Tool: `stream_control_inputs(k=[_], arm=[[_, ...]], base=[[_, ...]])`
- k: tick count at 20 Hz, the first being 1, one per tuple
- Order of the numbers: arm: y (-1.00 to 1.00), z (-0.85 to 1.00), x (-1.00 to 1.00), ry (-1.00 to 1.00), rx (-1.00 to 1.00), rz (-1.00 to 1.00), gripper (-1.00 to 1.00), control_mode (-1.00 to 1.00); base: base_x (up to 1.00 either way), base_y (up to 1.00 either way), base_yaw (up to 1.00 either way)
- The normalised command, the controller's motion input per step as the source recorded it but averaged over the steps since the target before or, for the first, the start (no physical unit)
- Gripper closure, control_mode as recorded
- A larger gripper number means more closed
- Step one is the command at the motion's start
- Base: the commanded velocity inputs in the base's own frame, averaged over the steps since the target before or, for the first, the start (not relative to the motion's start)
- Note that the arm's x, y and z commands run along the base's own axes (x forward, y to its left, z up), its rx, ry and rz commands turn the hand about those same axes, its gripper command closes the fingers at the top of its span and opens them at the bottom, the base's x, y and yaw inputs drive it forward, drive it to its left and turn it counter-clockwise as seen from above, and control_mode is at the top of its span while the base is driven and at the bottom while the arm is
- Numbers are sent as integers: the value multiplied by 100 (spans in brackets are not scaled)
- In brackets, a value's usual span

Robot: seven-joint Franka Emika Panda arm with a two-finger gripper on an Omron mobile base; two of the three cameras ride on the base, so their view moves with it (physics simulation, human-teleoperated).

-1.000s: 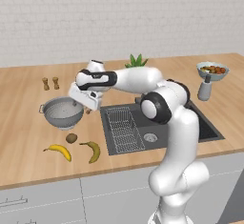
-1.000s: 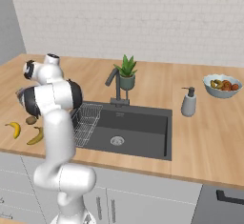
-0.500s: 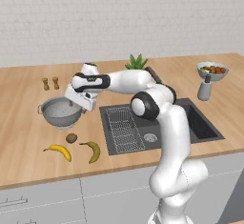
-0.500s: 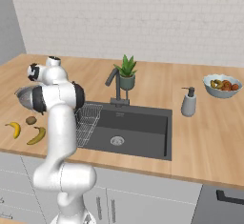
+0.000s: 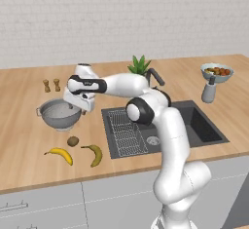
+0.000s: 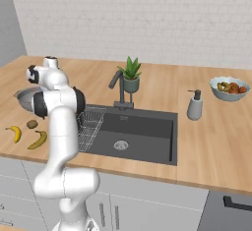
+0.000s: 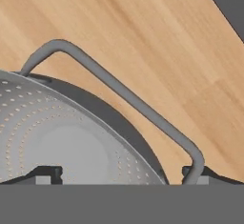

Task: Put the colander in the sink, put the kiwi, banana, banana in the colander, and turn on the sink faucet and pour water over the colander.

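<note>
Dark fingertips of the gripper (image 7: 121,173) stand spread as wide as they go, one over the perforated bowl of the colander (image 7: 62,137) and one just outside its looped side handle, closed on nothing. That colander (image 5: 59,114) sits on the wooden counter (image 5: 24,140) left of the sink (image 5: 194,125), with the kiwi (image 5: 73,141) and both bananas (image 5: 60,154) lying near it toward the counter's front edge.

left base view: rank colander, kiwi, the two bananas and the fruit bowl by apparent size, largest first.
1. colander
2. fruit bowl, though it sits farther from the camera, so its true size is unsure
3. bright banana and duller banana: look alike, no ranking
4. kiwi
</note>
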Motion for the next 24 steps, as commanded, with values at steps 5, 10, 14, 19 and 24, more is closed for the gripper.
stream_control_inputs(k=[5, 10, 14, 19, 24], arm=[[12, -41, 1, 0, -4, 0, 100, -100], [0, -37, -8, -8, 0, -1, 100, -100], [-3, -25, -23, -7, 12, -2, 100, -100], [-8, 21, -8, -20, 18, -2, 100, -100], [-21, 58, -20, -19, 14, 0, 100, -100]], base=[[0, 0, 0], [0, 0, 0], [0, 0, 0], [0, 0, 0], [0, 0, 0]])
